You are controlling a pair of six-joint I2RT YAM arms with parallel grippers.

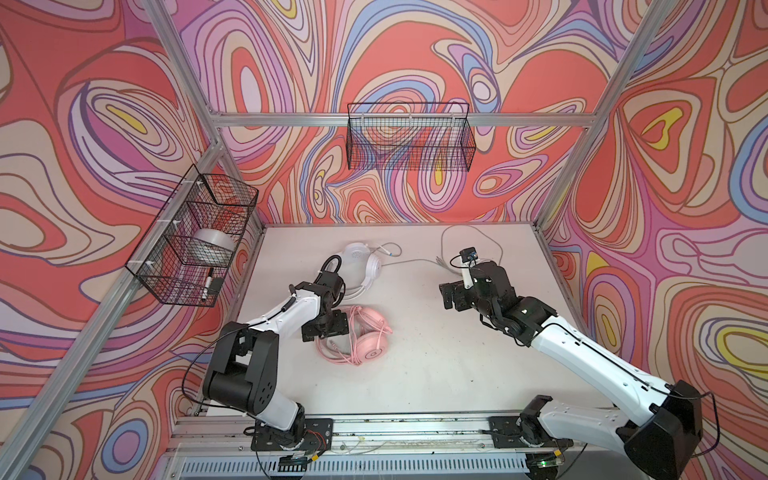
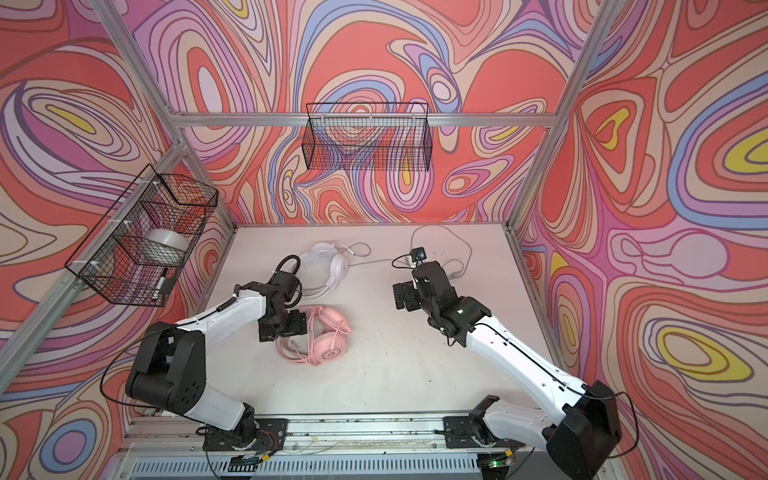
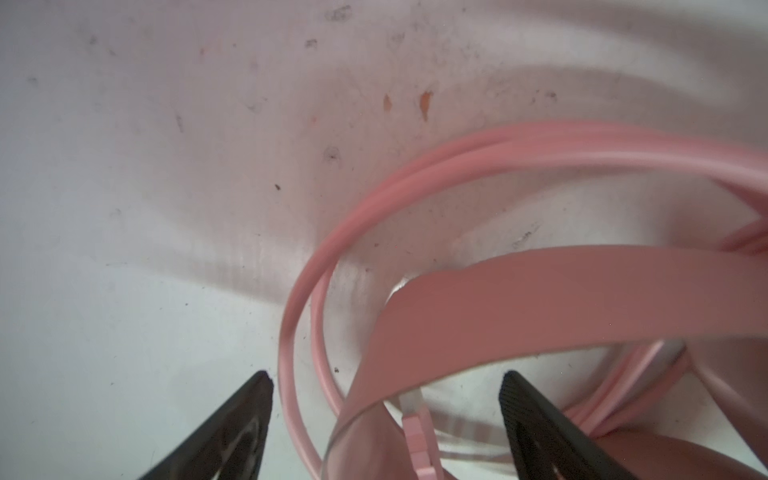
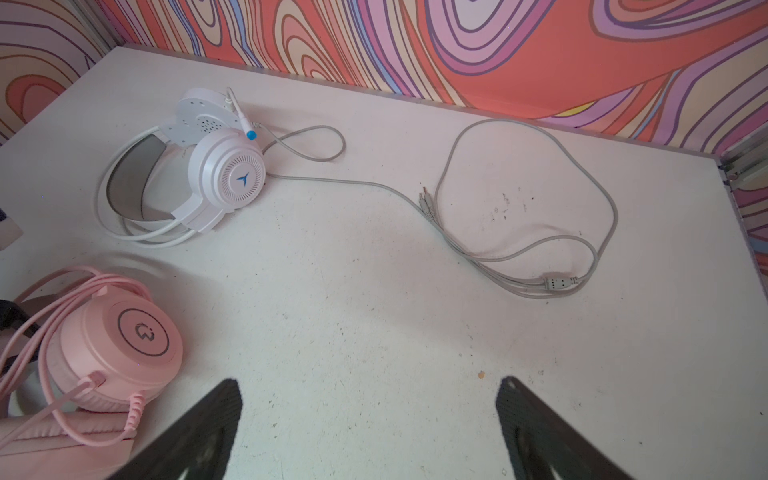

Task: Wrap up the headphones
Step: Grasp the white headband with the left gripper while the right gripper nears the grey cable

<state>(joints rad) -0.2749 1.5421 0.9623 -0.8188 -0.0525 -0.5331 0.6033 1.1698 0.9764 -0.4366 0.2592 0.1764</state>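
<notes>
The pink headset [image 1: 368,348] lies left of centre on the scuffed white counter [image 1: 457,374] in both top views, one smooth round earcup facing up. Its glossy pink cord [image 1: 332,354] is coiled in loose loops around it. The left gripper [image 1: 325,328] hangs over the headset's left side and hides that part of the band. Its wrist view, soft and blurred, shows what the top views cannot. The two ridged black fingers [image 3: 540,428] stand spread wide, and the broad matte headband and the cord loops pass between them without being pinched. The earcups are cut off there.

The white headset [image 1: 365,266] sits toward the upper left of the counter, partly behind the left arm in both top views. The right wrist view shows it whole, with a finely ribbed round cup bearing a blue emblem, a grey padded band and a thin boom mic tipped in blue. Its pale grey cord [image 4: 469,253] trails away in slack loops to a small inline box and two jack plugs, too small to make out from above.

The right gripper [image 1: 451,297] hovers right of centre, spread wide over bare counter, holding nothing.

A black wire basket [image 1: 166,266] on the left wall holds a tape roll and a marker, seen only in the top views.
</notes>
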